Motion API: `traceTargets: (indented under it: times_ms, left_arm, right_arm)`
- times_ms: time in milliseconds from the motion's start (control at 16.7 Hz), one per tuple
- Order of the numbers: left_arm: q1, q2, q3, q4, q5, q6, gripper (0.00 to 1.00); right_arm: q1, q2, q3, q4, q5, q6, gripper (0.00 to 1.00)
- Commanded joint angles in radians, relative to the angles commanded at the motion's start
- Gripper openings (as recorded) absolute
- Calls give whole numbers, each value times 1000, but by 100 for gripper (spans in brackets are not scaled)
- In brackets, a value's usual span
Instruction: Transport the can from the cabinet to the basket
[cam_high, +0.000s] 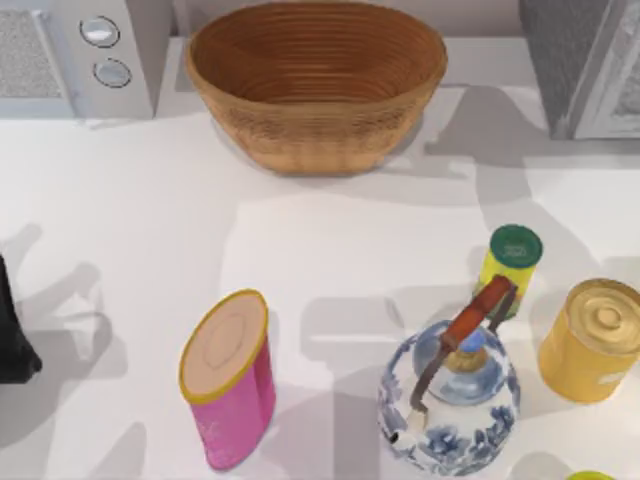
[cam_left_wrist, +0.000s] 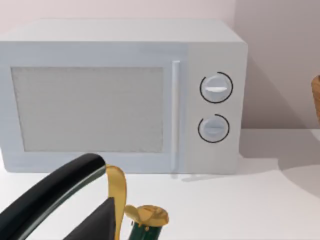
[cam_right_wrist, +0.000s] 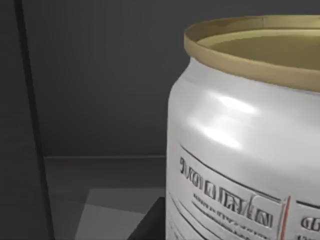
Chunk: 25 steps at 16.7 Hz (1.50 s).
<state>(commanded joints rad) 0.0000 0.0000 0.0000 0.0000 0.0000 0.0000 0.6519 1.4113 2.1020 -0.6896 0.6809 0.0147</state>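
The can (cam_right_wrist: 240, 150) looms very close in the right wrist view: silver, with a gold rim, dark lettering and a thin red line. It stands inside the dark grey cabinet (cam_right_wrist: 100, 75). A dark part of my right gripper (cam_right_wrist: 150, 225) sits right beside the can's base. From above, the cabinet (cam_high: 585, 65) is a grey speckled box at the back right. The brown wicker basket (cam_high: 315, 85) stands at the back middle, and its edge (cam_left_wrist: 316, 97) peeks into the left wrist view. My left gripper (cam_left_wrist: 115, 220) is parked at the table's left edge (cam_high: 15, 340), facing the microwave.
A light grey microwave (cam_high: 70, 55) with two knobs (cam_left_wrist: 216, 107) occupies the back left. Near the front are a pink canister (cam_high: 230, 375), a blue-and-white teapot (cam_high: 448, 395), a yellow tin (cam_high: 592, 340) and a green-capped yellow bottle (cam_high: 512, 262).
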Motion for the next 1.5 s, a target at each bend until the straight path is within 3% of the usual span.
traceTargets:
  times_ms: [420,720,1080,1500]
  left_arm:
    - [0,0,0,0,0,0,100]
    - [0,0,0,0,0,0,100]
    - [0,0,0,0,0,0,100]
    - [0,0,0,0,0,0,100]
  right_arm:
    - [33,-35,-7,-36,36,2,0]
    - [-19,-146,-157,26,-25,-2,0]
    - [-171,-448,-612,184,-184,-6,0]
    - [-408,-923,-1442,433,-429,-10,0]
